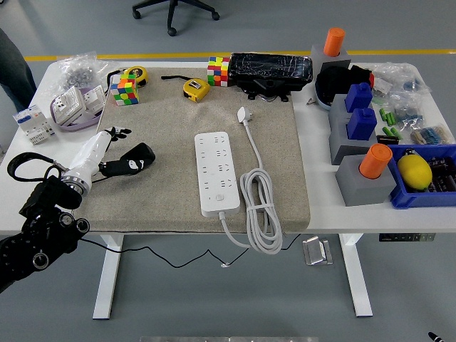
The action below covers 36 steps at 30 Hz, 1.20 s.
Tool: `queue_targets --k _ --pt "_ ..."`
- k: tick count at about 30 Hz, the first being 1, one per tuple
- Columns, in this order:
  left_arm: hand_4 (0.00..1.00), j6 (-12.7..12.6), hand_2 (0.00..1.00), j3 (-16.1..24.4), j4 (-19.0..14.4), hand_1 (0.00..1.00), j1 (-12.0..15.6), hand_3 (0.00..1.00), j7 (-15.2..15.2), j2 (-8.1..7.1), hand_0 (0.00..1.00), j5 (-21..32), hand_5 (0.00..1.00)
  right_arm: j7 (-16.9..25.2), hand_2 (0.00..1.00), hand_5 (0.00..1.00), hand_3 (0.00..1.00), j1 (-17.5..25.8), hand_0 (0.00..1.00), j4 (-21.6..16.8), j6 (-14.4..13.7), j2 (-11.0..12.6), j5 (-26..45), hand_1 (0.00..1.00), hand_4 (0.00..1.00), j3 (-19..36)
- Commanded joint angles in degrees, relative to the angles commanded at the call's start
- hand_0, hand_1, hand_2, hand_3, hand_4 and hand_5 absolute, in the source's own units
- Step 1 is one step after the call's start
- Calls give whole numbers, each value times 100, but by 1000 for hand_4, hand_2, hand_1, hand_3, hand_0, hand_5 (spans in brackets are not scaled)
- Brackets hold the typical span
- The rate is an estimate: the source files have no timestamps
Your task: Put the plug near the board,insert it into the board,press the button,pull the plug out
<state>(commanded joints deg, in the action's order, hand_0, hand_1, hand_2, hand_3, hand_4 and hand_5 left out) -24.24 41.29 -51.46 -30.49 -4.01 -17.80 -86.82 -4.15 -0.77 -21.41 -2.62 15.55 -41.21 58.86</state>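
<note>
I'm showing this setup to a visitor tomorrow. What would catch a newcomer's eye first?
The white power strip lying mid-mat, with its plug lying loose beyond it on a coiled cable. Then the left hand at the mat's left edge, fingers spread. Bright Rubik's cubes and orange cylinders dot the clutter around.

So there's a mat (164, 142) on the table (335, 214), and the power strip (217, 173) lies in the middle of it, running front to back. The plug (245, 115) sits just behind and right of the strip, its cable coiled (261, 206) along the strip's right side. Two cubes (122, 92) (219, 71) and two tape measures (194, 88) (134, 73) line the mat's far edge. Left hand (107, 153) rests on the mat's left side. Blocks with pegs (360, 153) are off the mat to the right, bin (420, 189) beside them
</note>
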Motion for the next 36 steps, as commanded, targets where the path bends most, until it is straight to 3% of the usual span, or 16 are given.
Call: queue_targets --k 1,7,8,13,14,19,20,22,30,36 --pt "998 -5 693 -20 17 693 -14 738 -2 8 705 8 380 0 642 591 575 0 623 -4 -1 1 -1 672 978 1" --pt "998 -73 693 -299 193 693 -160 738 -13 69 705 -5 380 5 642 591 575 -6 623 -52 -4 21 -19 672 978 -11" --pt "998 -116 602 -352 236 637 -185 599 13 87 656 18 197 6 643 591 575 -8 623 -54 -5 22 -20 672 978 -11" --pt "998 -312 602 -517 385 637 -265 599 125 146 656 94 197 8 643 591 575 -15 623 -54 -4 10 -21 672 978 -15" --pt "898 -348 558 -538 399 507 -273 553 157 150 517 127 47 9 642 592 574 -14 623 -53 -6 6 -22 671 978 -10" --pt "898 -514 558 -662 493 507 -328 553 393 180 517 298 47 4 642 592 574 0 623 -53 -3 4 -47 671 978 15" --pt "840 -531 540 -680 501 491 -331 551 418 186 475 302 2 4 642 591 573 5 623 -56 -3 6 -51 671 976 23" --pt "840 -556 540 -685 496 491 -327 551 454 190 475 305 2 5 642 591 573 9 623 -56 -4 8 -56 671 976 29" --pt "800 -560 530 -696 431 477 -326 549 419 182 456 222 2 14 642 590 573 28 622 -62 -12 0 -64 671 975 65" --pt "761 -636 513 -675 187 462 -296 540 697 139 425 356 2 31 642 590 573 40 622 -67 -21 -8 -74 671 976 89"
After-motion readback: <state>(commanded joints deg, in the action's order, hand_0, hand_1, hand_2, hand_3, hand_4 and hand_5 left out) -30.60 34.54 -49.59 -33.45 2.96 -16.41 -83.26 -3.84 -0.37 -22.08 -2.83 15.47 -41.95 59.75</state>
